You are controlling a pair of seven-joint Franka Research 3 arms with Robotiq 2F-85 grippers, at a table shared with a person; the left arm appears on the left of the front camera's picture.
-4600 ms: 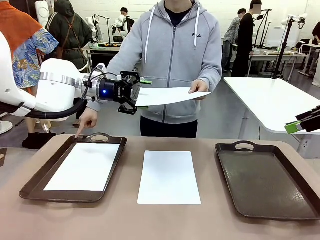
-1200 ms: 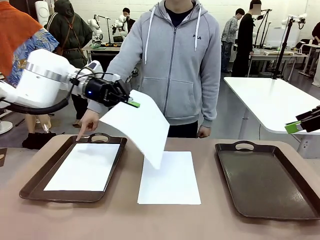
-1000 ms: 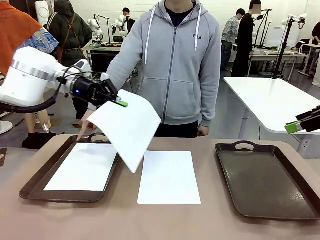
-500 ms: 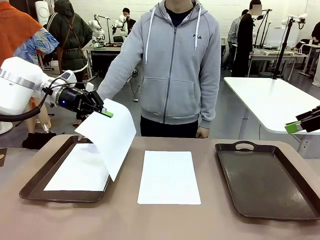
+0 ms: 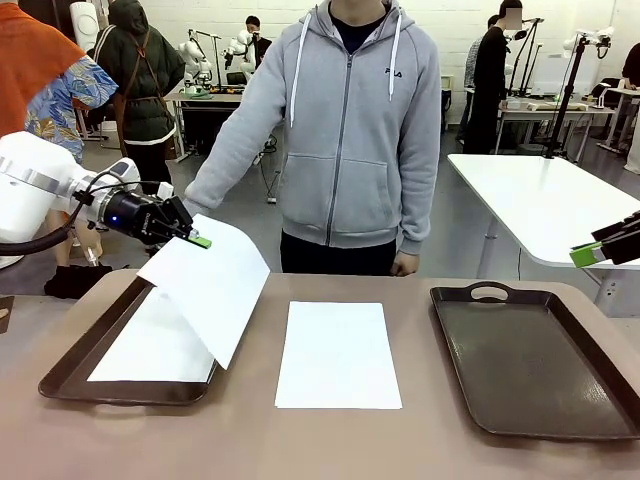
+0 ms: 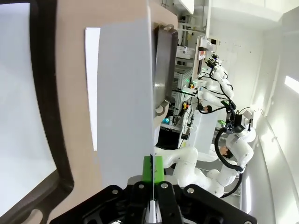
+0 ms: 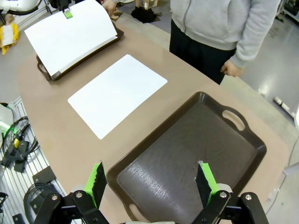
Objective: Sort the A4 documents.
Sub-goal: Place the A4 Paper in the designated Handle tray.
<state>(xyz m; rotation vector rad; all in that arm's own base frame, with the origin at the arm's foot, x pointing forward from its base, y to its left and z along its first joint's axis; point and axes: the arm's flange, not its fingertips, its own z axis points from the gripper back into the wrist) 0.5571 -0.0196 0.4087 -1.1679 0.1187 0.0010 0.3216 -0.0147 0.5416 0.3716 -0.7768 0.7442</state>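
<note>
My left gripper is shut on the top edge of a white A4 sheet. That sheet hangs tilted over the right half of the left dark brown tray, where another white sheet lies flat. In the left wrist view the green pads pinch the held sheet edge-on. A third sheet lies on the table between the trays. My right gripper is open above the near end of the empty right tray, with nothing between its fingers.
A person in a grey hoodie stands at the far side of the table, one hand hanging by the table edge, the other arm reaching toward the left tray. A white table stands at the back right.
My left gripper has carried the held sheet left and lower, from above the table's middle to over the left tray. The right gripper has not moved.
</note>
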